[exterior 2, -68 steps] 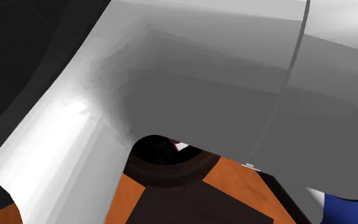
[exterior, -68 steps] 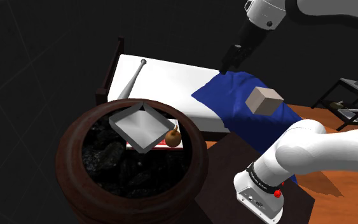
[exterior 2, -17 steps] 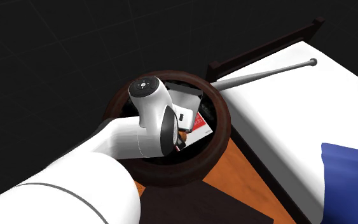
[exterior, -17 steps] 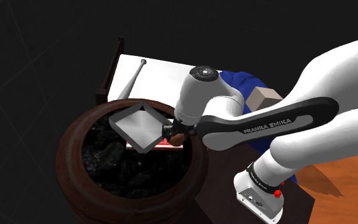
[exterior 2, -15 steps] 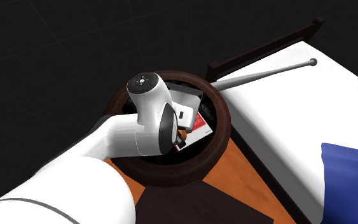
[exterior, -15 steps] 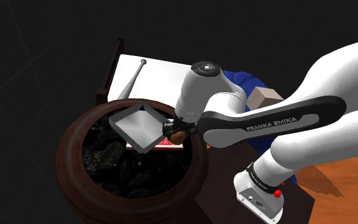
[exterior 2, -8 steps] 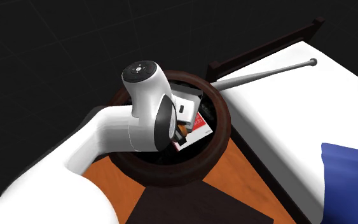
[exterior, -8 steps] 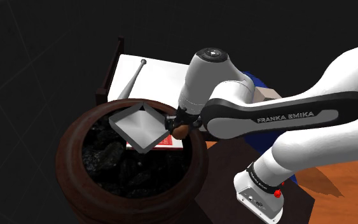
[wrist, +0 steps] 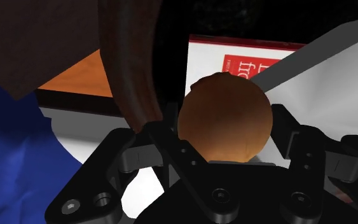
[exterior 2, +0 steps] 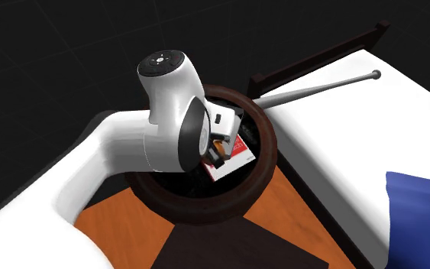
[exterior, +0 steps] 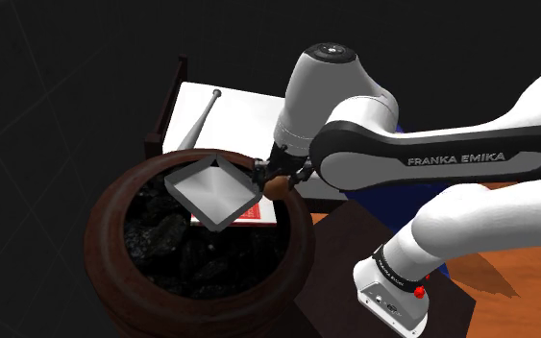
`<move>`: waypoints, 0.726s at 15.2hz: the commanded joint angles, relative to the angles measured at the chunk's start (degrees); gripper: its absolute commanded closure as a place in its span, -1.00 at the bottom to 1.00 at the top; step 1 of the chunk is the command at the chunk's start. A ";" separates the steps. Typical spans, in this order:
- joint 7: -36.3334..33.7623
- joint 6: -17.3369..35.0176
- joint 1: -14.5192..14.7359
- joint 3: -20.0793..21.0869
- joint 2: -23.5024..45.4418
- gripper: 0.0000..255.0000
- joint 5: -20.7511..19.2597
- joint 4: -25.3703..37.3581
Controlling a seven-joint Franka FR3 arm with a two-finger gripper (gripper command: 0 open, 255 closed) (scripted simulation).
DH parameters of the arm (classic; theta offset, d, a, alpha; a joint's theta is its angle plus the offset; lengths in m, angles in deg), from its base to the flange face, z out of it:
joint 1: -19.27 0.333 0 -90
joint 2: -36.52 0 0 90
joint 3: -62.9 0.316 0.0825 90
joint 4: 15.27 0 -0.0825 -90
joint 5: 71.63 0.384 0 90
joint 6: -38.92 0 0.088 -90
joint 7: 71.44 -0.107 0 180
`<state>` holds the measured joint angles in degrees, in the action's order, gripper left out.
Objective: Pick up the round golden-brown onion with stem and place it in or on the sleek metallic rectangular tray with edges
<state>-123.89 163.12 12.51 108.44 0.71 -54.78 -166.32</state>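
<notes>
- One round golden-brown onion (wrist: 225,118) sits clasped between the two black fingers of the claw (wrist: 225,130). The claw is clenched on it, one finger on each side.
- In the shoulder view the onion (exterior: 276,186) hangs in the claw (exterior: 276,179) just beside the near corner of the grey tray (exterior: 210,192), not yet inside it.
- The tray has raised edges and lies tilted inside a big dark brown pot (exterior: 292,252), which is partly filled with black lumps.
- Under the onion and the tray's corner lies a red and white card (wrist: 247,63).
- The step in hand looks like carrying the onion over to the tray.
- To do it well, hold the grip firm, lift the onion clear of the tray's raised edge and bring it over the tray's middle.
- Because the tray slopes, lower the onion close to the tray floor before letting go, or it may roll out into the pot.
- Beyond the pot stands a white bed (exterior: 249,120) with a long metal rod (exterior: 201,120) lying on it, and a blue cloth (exterior 2: 423,206).
- Counted: one onion, one tray, one claw with two fingers, one pot, one card, one rod, one cloth.
</notes>
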 commanded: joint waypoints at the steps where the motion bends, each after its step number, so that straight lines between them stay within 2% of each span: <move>1: 0.48 -2.03 0.37 -1.10 -1.15 1.00 -0.11 0.85; 3: 0.74 -3.57 0.53 -1.83 -1.83 1.00 -0.29 1.70; 7: -2.78 -0.55 -7.08 4.08 8.62 1.00 -5.33 9.63; 11: -9.00 0.75 -15.66 11.88 20.19 1.00 -14.05 18.38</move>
<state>-130.42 163.39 -0.59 117.53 17.19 -65.93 -150.57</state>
